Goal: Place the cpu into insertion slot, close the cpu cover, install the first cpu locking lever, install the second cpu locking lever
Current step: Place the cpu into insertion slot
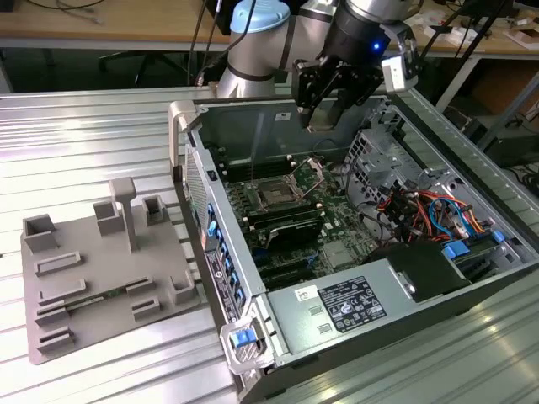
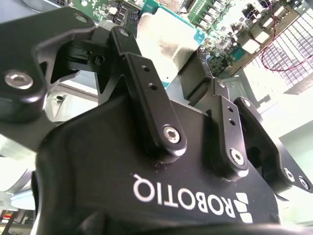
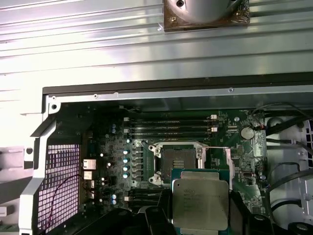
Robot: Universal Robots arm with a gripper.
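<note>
– Hand first: what do you have in it?
– You have it clenched on the cpu, pinched by two opposite edges in the first wrist view, silvery top facing the camera. It hangs above the open computer case, apart from the board and not yet down at the insertion slot.
– So how far along am I?
– Early, by my reading. The slot's dark centre lies bare, so step one is not finished. The cpu cover stands tilted up at the slot's edge in the exterior view, so closing it and setting both locking levers are left too.
– And what sits in the case?
– You'll find the green motherboard on its floor, carrying the slot and the long black memory slots. A bundle of coloured cables lies toward the exterior view's right, and there is a silver box with a label. A grey fixture rests outside on the ribbed surface.
</note>
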